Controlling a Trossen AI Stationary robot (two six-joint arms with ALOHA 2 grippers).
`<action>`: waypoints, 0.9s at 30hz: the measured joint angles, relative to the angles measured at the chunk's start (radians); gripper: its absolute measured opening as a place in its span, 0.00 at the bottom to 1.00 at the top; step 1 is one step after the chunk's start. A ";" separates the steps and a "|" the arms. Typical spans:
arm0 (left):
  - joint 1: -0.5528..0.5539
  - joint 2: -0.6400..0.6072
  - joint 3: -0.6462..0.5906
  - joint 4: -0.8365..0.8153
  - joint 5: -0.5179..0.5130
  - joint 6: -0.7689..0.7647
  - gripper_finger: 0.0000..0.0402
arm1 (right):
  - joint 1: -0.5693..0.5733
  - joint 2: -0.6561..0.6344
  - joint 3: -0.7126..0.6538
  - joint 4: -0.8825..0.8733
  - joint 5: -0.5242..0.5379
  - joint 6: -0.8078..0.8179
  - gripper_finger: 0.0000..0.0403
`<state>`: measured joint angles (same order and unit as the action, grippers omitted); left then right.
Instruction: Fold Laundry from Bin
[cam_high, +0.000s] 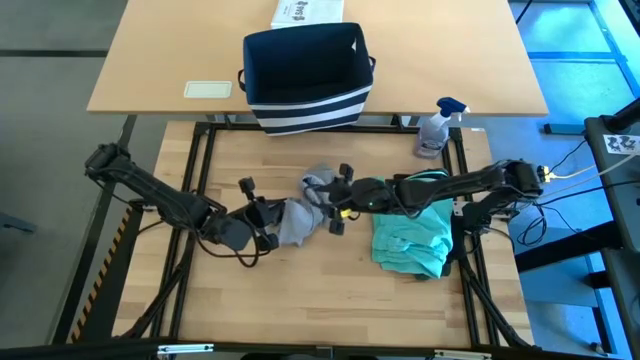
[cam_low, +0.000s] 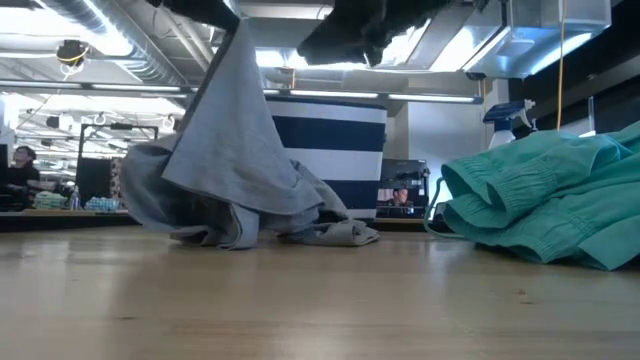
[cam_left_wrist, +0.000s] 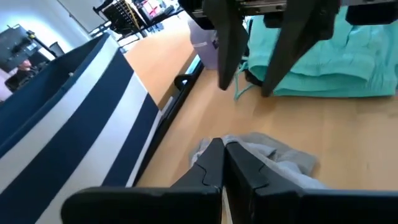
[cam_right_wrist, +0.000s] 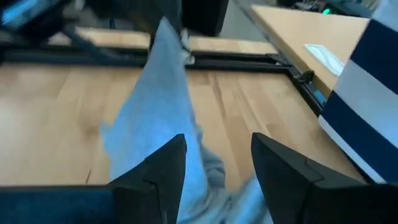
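The left hand (cam_high: 268, 222) was pinched tight on the grey T-shirt (cam_high: 298, 215) and held one part of it up off the wooden tabletop (cam_high: 300, 290) — in the low view the cloth hung down in a steep drape, its lower folds heaped on the wood. The right hand (cam_high: 322, 205) hovered over the same garment from the other side, its fingers (cam_right_wrist: 163, 167) spread apart with grey cloth showing between them, gripping nothing. The teal piece (cam_high: 412, 238) lay folded on the tabletop under the right arm, apart from the grey heap. The bin (cam_high: 306, 75) — navy with white stripes — stood on the lighter table (cam_high: 160, 60) beyond, with a spray bottle (cam_high: 436, 128) off to one side.
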<state>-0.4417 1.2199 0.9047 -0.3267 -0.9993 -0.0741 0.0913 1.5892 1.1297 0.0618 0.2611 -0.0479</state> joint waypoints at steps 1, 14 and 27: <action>0.002 0.005 0.000 -0.002 -0.001 -0.002 0.00 | 0.000 0.006 -0.014 0.039 0.002 0.014 0.45; 0.061 0.031 0.000 0.055 0.031 0.004 0.00 | 0.000 0.038 -0.026 0.233 -0.003 0.071 0.45; 0.077 0.031 0.000 0.096 0.077 0.005 0.00 | 0.000 0.150 -0.002 0.386 -0.040 0.100 0.45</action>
<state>-0.3645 1.2510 0.9047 -0.2307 -0.9218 -0.0687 0.0912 1.7390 1.1274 0.4482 0.2211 0.0525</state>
